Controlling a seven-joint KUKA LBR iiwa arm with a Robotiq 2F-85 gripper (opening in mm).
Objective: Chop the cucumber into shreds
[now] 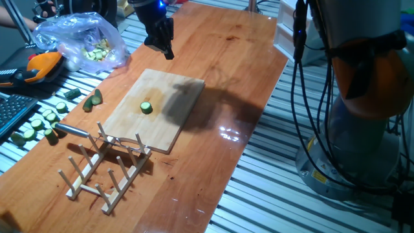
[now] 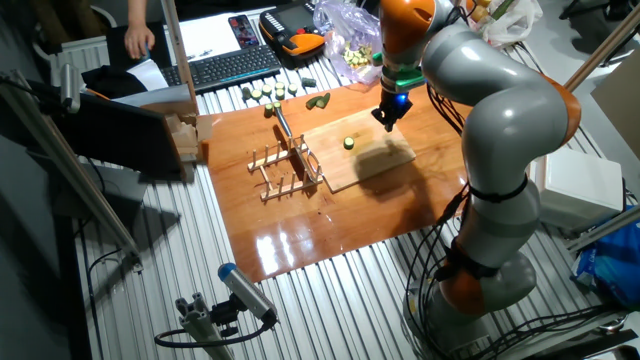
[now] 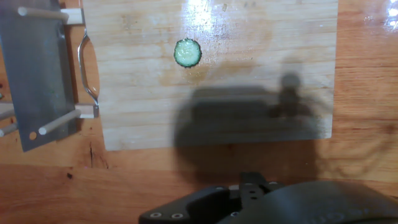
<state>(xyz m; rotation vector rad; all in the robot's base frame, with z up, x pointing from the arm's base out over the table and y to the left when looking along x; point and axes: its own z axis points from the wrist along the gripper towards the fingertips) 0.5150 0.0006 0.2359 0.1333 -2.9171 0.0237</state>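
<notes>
pincer: above board's far edge, touching nothing | opening: shut | cucumber: one slice on cutting board

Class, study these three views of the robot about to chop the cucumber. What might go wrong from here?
1. The cucumber slice is small and lies loose on the cutting board; it may slide or roll when pressed.
2. The cleaver rests in the wooden rack; a poor grasp could tip the light rack.
3. The gripper hangs high, so its approach may misjudge height.

No legible text, label or number anywhere (all views)
</notes>
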